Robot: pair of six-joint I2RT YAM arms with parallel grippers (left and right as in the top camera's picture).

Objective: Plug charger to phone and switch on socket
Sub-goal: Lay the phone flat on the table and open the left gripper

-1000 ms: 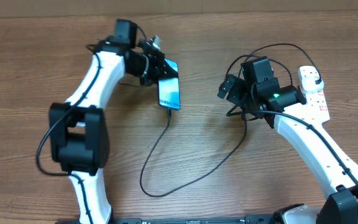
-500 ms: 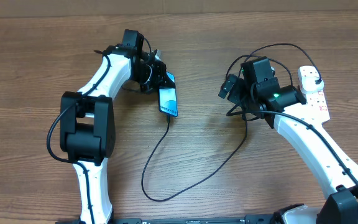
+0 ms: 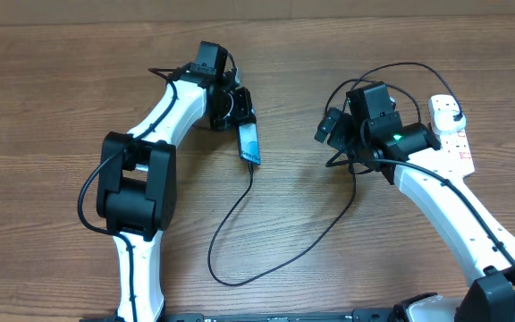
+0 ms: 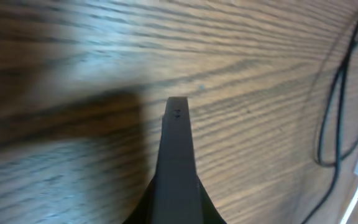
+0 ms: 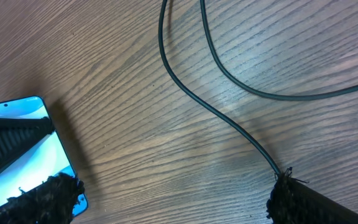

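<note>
My left gripper (image 3: 239, 114) is shut on the top end of the phone (image 3: 250, 141) and holds it tilted up on its long edge. The light blue screen shows in the right wrist view (image 5: 27, 155), with a dark finger (image 5: 11, 140) lying across it. In the left wrist view the phone is a dark slab seen edge-on (image 4: 178, 155). The black charger cable (image 3: 240, 210) hangs from the phone's lower end, loops across the table and runs up to the white socket strip (image 3: 454, 139) at the far right. My right gripper (image 3: 331, 127) is open and empty, its fingertips (image 5: 294, 199) beside the cable (image 5: 219, 115).
The cable forms a wide loop (image 3: 231, 279) near the front of the wooden table and another arc (image 3: 401, 67) behind my right arm. The strip lies along the right edge, close to my right arm's forearm (image 3: 436, 192).
My left gripper has moved down with the phone and turned it from flat towards edge-on. The cable's loop followed slightly. The right arm has not moved.
</note>
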